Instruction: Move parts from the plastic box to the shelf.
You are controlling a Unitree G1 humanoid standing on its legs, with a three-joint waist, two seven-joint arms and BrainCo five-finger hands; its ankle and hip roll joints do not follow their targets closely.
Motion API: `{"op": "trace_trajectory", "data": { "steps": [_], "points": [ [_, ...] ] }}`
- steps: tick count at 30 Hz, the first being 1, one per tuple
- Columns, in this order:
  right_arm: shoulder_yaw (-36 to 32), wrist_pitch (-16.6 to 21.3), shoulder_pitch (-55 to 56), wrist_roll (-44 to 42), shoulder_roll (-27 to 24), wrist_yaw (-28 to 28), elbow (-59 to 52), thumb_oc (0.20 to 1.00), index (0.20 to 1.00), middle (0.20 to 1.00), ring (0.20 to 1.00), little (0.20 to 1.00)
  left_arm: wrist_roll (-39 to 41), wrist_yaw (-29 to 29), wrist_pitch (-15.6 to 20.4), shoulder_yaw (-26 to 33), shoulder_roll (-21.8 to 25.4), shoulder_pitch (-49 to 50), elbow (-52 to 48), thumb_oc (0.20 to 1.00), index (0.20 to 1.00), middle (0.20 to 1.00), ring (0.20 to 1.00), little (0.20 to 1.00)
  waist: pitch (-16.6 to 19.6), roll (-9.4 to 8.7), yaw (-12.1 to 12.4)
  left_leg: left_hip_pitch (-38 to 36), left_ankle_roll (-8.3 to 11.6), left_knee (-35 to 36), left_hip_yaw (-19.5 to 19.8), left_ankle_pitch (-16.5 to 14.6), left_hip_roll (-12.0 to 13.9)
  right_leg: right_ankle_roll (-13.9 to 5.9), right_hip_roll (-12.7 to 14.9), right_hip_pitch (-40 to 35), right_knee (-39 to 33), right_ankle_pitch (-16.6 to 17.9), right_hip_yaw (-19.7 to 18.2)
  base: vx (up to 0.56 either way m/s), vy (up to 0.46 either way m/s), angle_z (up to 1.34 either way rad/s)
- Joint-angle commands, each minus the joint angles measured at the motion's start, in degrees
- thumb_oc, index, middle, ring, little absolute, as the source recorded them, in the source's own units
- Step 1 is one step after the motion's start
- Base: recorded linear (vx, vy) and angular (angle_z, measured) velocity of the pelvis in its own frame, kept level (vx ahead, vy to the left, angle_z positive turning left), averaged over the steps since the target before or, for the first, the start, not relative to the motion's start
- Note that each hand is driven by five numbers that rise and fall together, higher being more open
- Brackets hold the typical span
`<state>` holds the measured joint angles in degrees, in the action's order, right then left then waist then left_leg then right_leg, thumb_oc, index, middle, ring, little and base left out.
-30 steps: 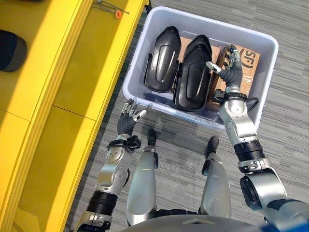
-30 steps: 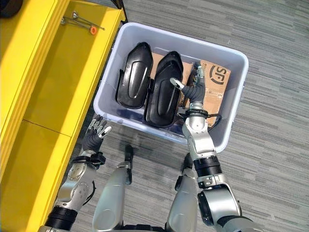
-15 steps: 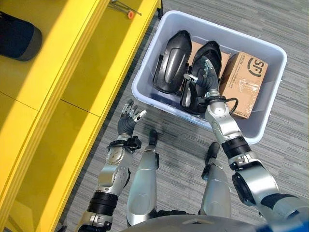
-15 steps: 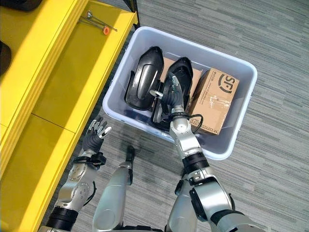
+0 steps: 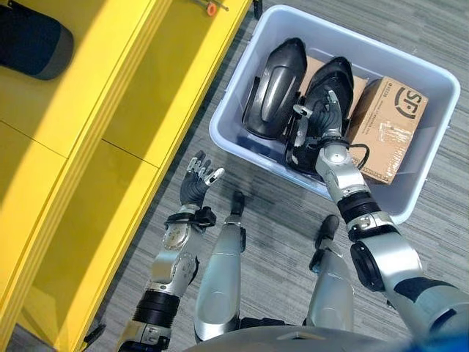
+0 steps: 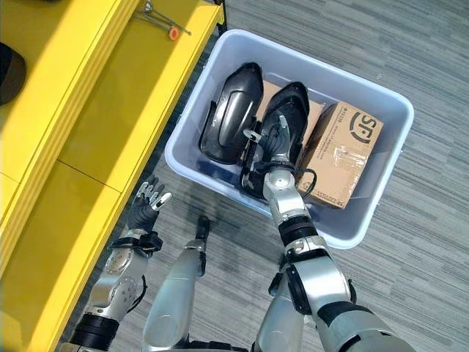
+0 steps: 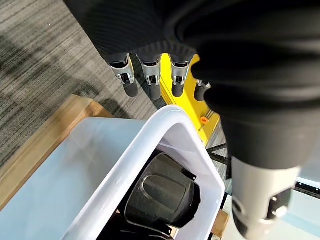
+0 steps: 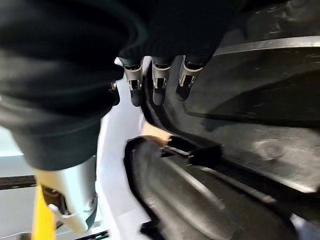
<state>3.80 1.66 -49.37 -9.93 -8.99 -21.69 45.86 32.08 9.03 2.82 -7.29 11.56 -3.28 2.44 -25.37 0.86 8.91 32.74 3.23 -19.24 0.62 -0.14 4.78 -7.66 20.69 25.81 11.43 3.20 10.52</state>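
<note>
Two black moulded parts lie side by side in plastic box (image 5: 410,198): left part (image 5: 275,88) and right part (image 5: 322,103), both lengthwise, touching or nearly so. Cardboard carton (image 5: 385,128) sits in same box, just beside right part, on robot's right. R. hand (image 5: 319,117) is inside box over right part; fingers (image 8: 157,82) straight, spread, tips at part's surface, thumb apart, nothing gripped. R. wrist view: fingers extended along ridge of right part, w/ left part next to it. L. hand (image 5: 196,180) is outside box, above grey carpet floor (image 5: 278,220), near box's front-left corner, between box and yellow shelf (image 5: 110,110); fingers (image 7: 152,80) relaxed, open, holding nothing. L. wrist view: box rim and left part past fingertips. Shelf runs along robot's left; dark rounded object (image 5: 33,40) rests on its far-left level; small orange-tipped tool (image 6: 165,26) lies on shelf near box's far corner.
</note>
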Motion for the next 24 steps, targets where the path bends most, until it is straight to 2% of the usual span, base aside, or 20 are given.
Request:
{"op": "trace_trajectory", "data": {
  "steps": [1,9,15,24],
  "points": [
    [-1.79,2.69,-5.99,-0.54,-1.74,-1.59,-0.27,1.000,1.000,1.000,1.000,1.000,0.10,-0.82,2.91,1.31,1.20,0.48,-5.68,1.000,1.000,1.000,1.000,1.000,-3.26,-0.51,1.18,2.60,0.63,2.40,5.55,-0.72,2.98,0.68,2.88,-4.99,-0.55,5.92,-0.56,0.00,0.018,0.03],
    [2.88,2.81,-12.11,0.29,-3.36,-0.77,8.16,1.000,1.000,1.000,1.000,1.000,0.28,-1.19,3.17,-0.12,1.90,0.08,-6.64,1.000,1.000,1.000,1.000,1.000,-3.68,0.19,2.22,4.24,0.54,1.76,5.97,-0.80,2.50,0.74,3.21,-3.84,-0.05,5.87,-0.24,0.00,0.005,0.01],
    [7.65,2.86,-18.86,2.14,-3.17,-0.25,13.88,1.000,1.000,1.000,1.000,1.000,0.62,-1.05,3.43,-0.79,2.03,-0.12,-7.66,1.000,1.000,1.000,1.000,1.000,-3.97,0.80,4.00,5.51,0.43,1.04,6.52,-0.89,1.89,0.87,3.58,-3.71,0.59,5.58,0.47,0.01,0.018,0.09],
    [14.55,2.64,-21.50,6.19,0.27,1.43,12.08,1.000,1.000,1.000,1.000,1.000,0.73,-0.45,4.12,-0.47,1.56,-1.75,-7.61,1.000,1.000,1.000,1.000,1.000,-4.42,0.69,5.15,7.36,0.27,-0.26,7.03,-1.10,1.14,1.05,3.94,-3.30,1.09,5.56,1.28,0.01,0.017,0.07]
  ]
}}
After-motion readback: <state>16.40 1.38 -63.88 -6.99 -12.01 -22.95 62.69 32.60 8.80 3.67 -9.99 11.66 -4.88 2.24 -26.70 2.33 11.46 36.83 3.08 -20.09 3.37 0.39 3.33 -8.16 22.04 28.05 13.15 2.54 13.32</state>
